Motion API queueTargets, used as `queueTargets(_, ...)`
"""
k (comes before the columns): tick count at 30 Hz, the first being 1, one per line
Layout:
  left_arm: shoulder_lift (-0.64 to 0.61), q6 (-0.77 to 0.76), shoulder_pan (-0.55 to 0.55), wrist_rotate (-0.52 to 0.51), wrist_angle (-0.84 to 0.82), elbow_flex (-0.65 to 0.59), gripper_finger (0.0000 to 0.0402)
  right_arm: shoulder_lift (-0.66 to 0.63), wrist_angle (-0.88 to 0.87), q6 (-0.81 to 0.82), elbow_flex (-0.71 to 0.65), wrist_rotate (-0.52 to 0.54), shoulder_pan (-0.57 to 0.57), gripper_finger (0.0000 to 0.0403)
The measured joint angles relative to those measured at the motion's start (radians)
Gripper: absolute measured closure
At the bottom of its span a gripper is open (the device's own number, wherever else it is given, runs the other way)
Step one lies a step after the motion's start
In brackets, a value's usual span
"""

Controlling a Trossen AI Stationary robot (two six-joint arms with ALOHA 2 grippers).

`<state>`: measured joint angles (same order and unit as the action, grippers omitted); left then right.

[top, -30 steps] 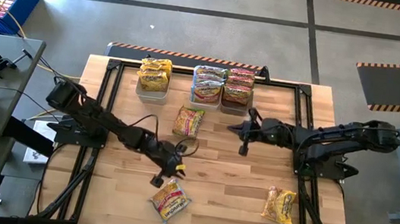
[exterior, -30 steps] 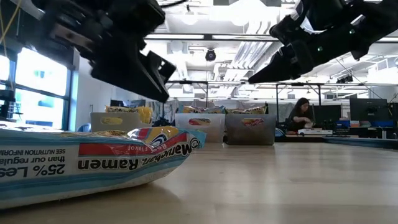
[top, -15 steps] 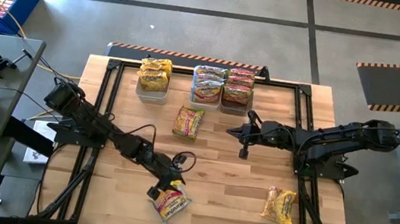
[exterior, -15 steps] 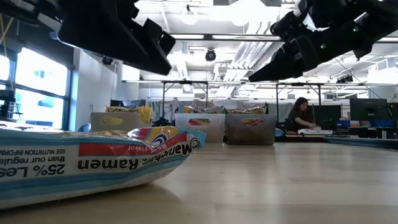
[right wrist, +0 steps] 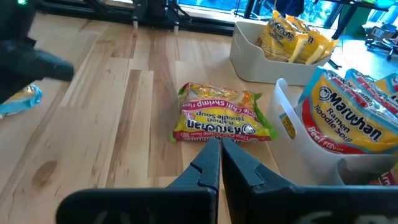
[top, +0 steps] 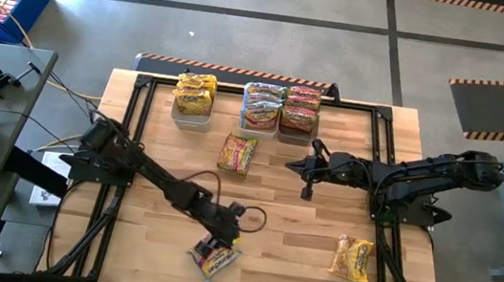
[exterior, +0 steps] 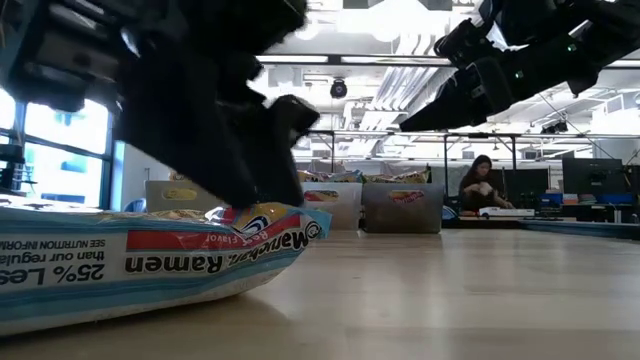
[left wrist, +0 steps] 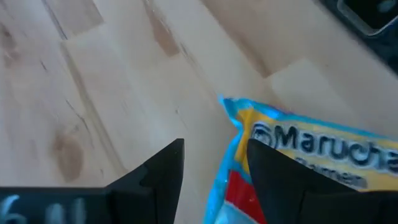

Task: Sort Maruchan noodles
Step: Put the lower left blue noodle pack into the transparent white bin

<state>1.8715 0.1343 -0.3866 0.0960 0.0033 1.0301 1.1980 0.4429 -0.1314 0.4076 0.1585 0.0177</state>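
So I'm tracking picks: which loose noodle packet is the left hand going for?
The blue-edged packet near the table's front edge; the open left hand is right over it. The other two loose packets lie far from it.

The left arm stretches toward the table's near edge, its left gripper (top: 212,249) low with fingers spread. The right arm waits over the centre-right, its right gripper (top: 294,162) closed and raised.
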Motion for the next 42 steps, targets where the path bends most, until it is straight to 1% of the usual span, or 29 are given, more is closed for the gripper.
queueTargets(2,0.032,0.001,0.0,0.004,-0.074,0.04,0.0233,0.0,0.003,-0.001,0.0,0.0,0.0,0.0403)
queueTargets(6,0.084,0.029,0.0,0.076,-0.165,0.115,0.0238,0.001,0.002,-0.001,0.0,-0.001,0.0,0.0403)
queueTargets(9,0.119,0.041,0.0,0.118,-0.168,0.144,0.0252,0.002,-0.001,0.0,0.0,-0.001,0.0,0.0403)
queueTargets(13,0.137,0.07,0.0,0.181,-0.184,0.159,0.0292,0.002,-0.003,-0.001,0.0,-0.001,0.0,0.0403)
queueTargets(18,0.124,0.107,0.002,0.202,-0.21,0.156,0.0373,0.002,-0.009,-0.004,0.0,-0.001,0.0,0.0403)
queueTargets(19,0.123,0.112,0.005,0.219,-0.205,0.156,0.0387,0.002,-0.011,-0.003,0.0,-0.001,0.0,0.0403)
queueTargets(20,0.119,0.113,0.007,0.225,-0.208,0.156,0.0394,0.002,-0.012,-0.003,0.0,-0.001,0.0,0.0403)
queueTargets(23,0.094,0.12,0.016,0.213,-0.219,0.156,0.0394,0.002,-0.015,0.0,0.0,0.0,0.0,0.0403)
queueTargets(25,0.07,0.129,0.027,0.202,-0.23,0.146,0.0399,0.002,-0.016,0.0,0.001,0.022,0.0,0.0403)
queueTargets(28,0.039,0.102,0.047,0.173,-0.212,0.134,0.0401,0.0,-0.017,0.017,0.003,0.15,0.0,0.0402)
queueTargets(29,0.023,0.089,0.053,0.145,-0.21,0.122,0.0401,0.0,-0.02,0.025,0.004,0.187,0.002,0.04)
queueTargets(31,0.011,0.052,0.063,0.092,-0.173,0.1,0.0401,0.0,-0.045,0.05,0.005,0.208,0.01,0.0392)
queueTargets(33,-0.017,0.018,0.071,0.028,-0.172,0.065,0.0401,0.0,-0.064,0.082,0.005,0.178,0.016,0.0377)
queueTargets(35,-0.038,-0.018,0.081,-0.022,-0.107,0.03,0.0401,0.0,-0.101,0.129,0.005,0.148,0.011,0.0353)
queueTargets(37,-0.071,-0.067,0.09,-0.061,-0.088,-0.016,0.0401,0.0,-0.109,0.18,0.005,0.108,0.001,0.0322)
queueTargets(38,-0.081,-0.092,0.094,-0.085,-0.049,-0.034,0.0401,0.0,-0.111,0.216,0.005,0.08,-0.007,0.0306)
queueTargets(41,-0.141,-0.155,0.101,-0.171,0.014,-0.096,0.0401,0.023,-0.065,0.368,0.005,-0.007,-0.039,0.0253)
queueTargets(42,-0.153,-0.175,0.101,-0.202,0.061,-0.108,0.0401,0.028,-0.062,0.417,0.004,-0.027,-0.055,0.0235)
